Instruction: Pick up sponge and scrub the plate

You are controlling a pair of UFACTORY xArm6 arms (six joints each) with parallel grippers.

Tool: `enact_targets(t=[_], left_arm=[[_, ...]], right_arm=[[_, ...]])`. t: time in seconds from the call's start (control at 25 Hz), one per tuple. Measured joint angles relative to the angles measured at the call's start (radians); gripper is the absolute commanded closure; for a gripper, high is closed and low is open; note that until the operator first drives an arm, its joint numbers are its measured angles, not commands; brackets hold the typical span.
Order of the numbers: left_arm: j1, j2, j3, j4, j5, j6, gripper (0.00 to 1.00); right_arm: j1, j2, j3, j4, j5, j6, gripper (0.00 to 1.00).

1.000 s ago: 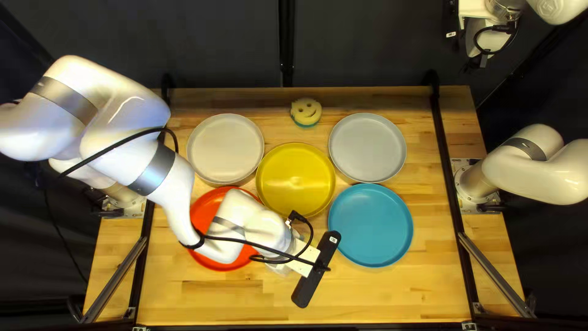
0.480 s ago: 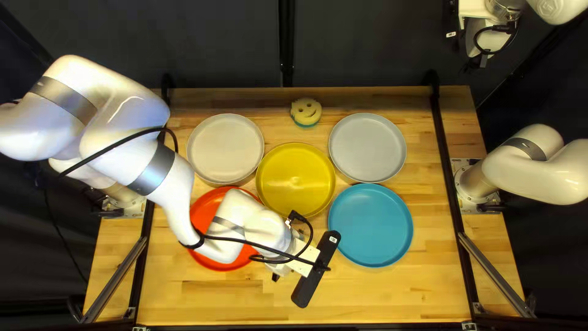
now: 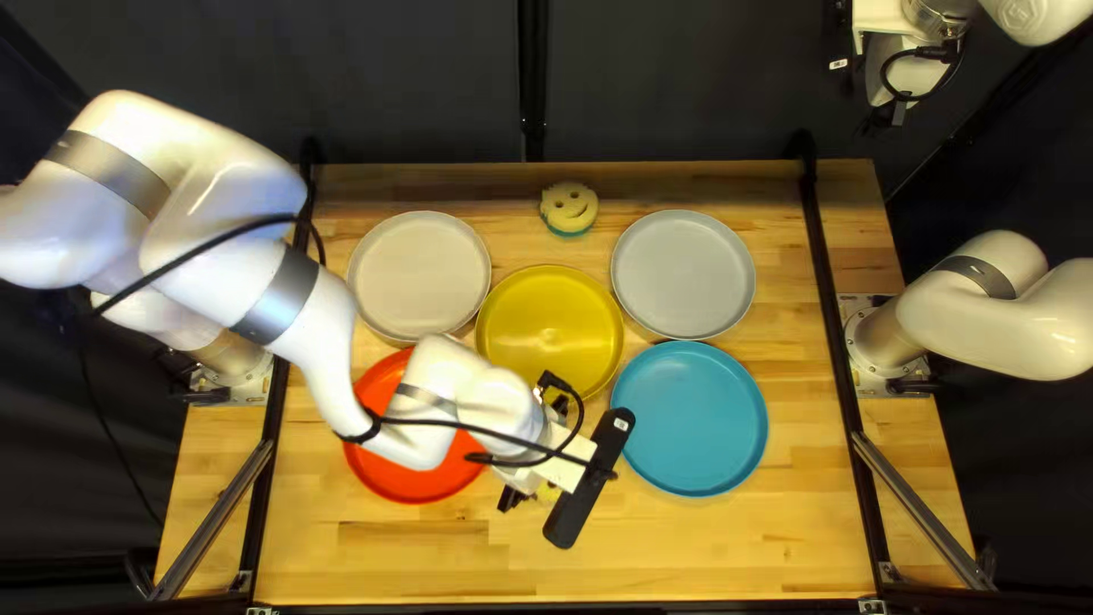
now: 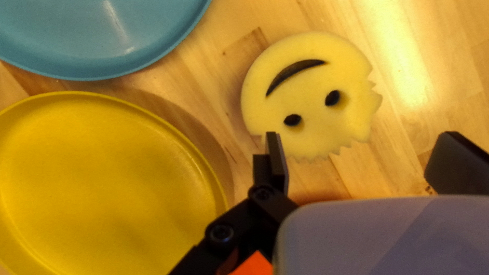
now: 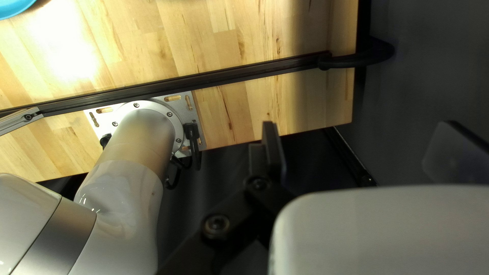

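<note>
red plate [image 3: 410, 488], leftmost in the top left view along with the cream plate [image 3: 419, 273], lies partly beneath the left arm [image 3: 330, 330]; if that arm dips, its housing could knock the rim. next comes the left gripper [image 4: 359, 145], fingers spread and holding nothing, with the smiley-face sponge [image 4: 316, 91] on the table ahead of them. the sponge sits off-centre, toward the finger nearer the yellow plate [image 4: 107, 183], so a straight descent might land that finger on the foam and skid it away, or its links might clip the plate. a shallow pinch on the scalloped edge could let the sponge twist loose. a second sponge [image 3: 569, 208] by the far edge is a possible mix-up. farther right are the grey plate [image 3: 683, 273] and blue plate [image 3: 691, 419]; which plate is meant is unclear, and any might slide under scrubbing. the right gripper [image 5: 361, 145], also spread, is too far off to brace one.
</note>
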Motion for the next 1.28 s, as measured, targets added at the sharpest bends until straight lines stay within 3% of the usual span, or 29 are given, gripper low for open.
enact_targets(t=[0.12,0.4,0.64,0.88,1.12,1.28], left_arm=[[0.055,-0.075,0.072,-0.012,0.020,0.050,0.00],[0.334,-0.436,0.334,-0.075,0.138,0.308,0.00],[0.598,-0.674,0.440,-0.104,0.279,0.534,0.00],[0.876,-0.744,0.429,-0.131,0.397,0.775,0.00],[1.163,-0.799,0.292,-0.129,0.604,0.963,0.00],[1.247,-0.872,0.209,-0.102,0.735,0.991,0.00]], right_arm=[[0.000,0.000,0.000,0.000,0.000,0.000,0.00],[0.000,0.000,0.000,0.000,0.000,0.000,0.00],[0.000,0.000,0.000,0.000,0.000,0.000,0.00],[0.000,0.000,0.000,0.000,0.000,0.000,0.00],[0.000,0.000,0.000,0.000,0.000,0.000,0.00],[0.000,0.000,0.000,0.000,0.000,0.000,0.00]])
